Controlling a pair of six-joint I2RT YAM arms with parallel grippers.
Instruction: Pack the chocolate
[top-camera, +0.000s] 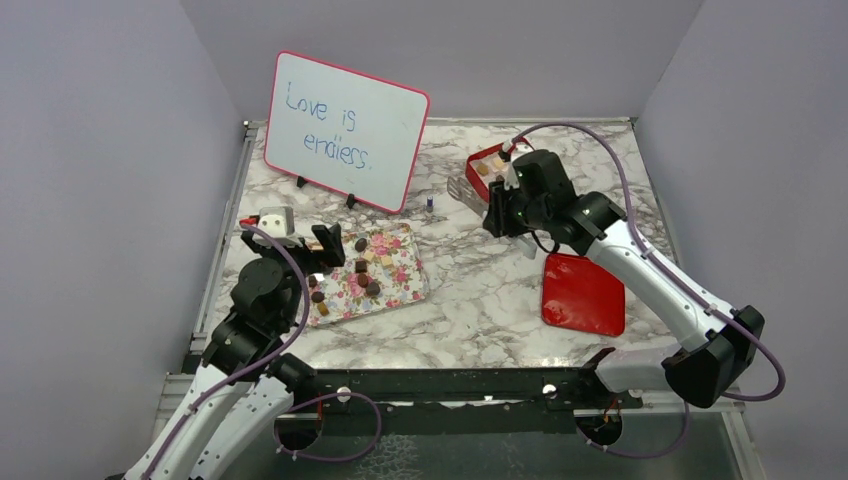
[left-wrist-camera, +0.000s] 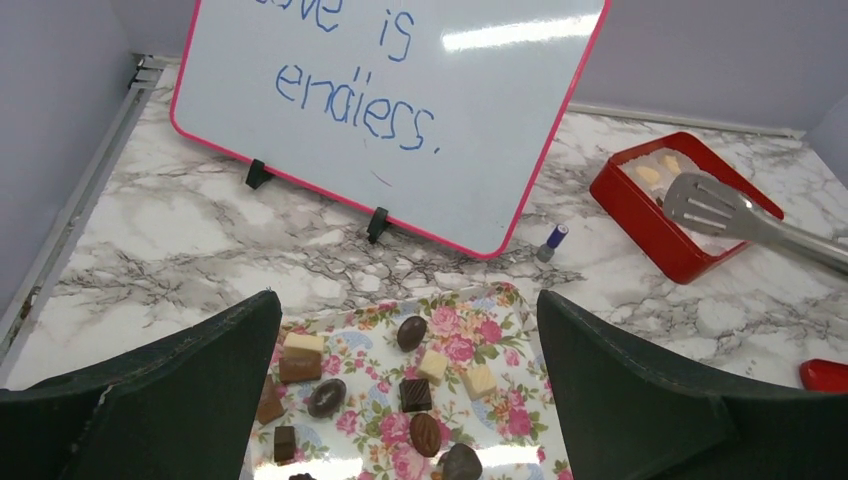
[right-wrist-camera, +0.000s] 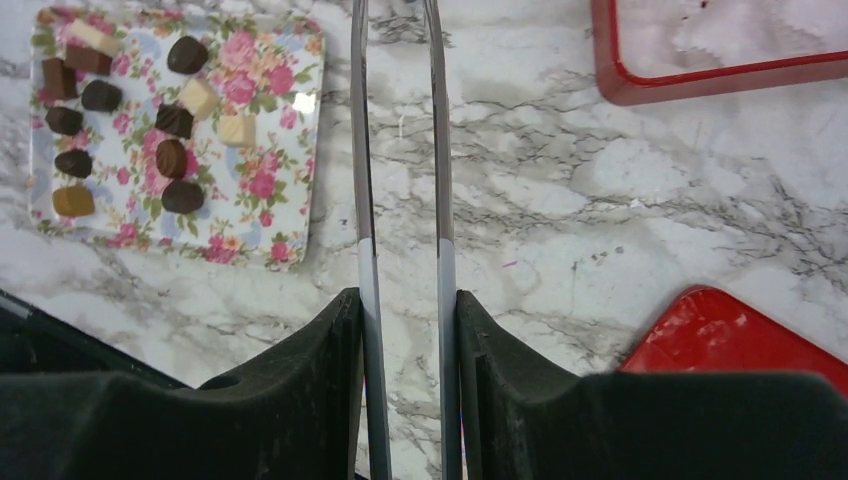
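Several small chocolates (left-wrist-camera: 416, 394), dark, brown and pale, lie on the pink floral tray (left-wrist-camera: 500, 330), also seen from above (top-camera: 362, 268) and in the right wrist view (right-wrist-camera: 172, 158). My left gripper (left-wrist-camera: 405, 300) hangs open over that tray (top-camera: 400, 285), with nothing between its fingers. My right gripper (right-wrist-camera: 405, 310) is shut on the handles of metal tongs (right-wrist-camera: 362, 150). The slotted tip of the tongs (left-wrist-camera: 715, 205) hovers at the near side of the red box (left-wrist-camera: 640, 205), which holds a couple of pale pieces (left-wrist-camera: 650, 175) on its white lining.
A pink-framed whiteboard (top-camera: 345, 130) stands on feet at the back left. A small blue-capped item (top-camera: 429, 203) stands just to the right of its lower right corner. The red lid (top-camera: 583, 293) lies flat under my right arm. Grey walls enclose the marble table (top-camera: 470, 300).
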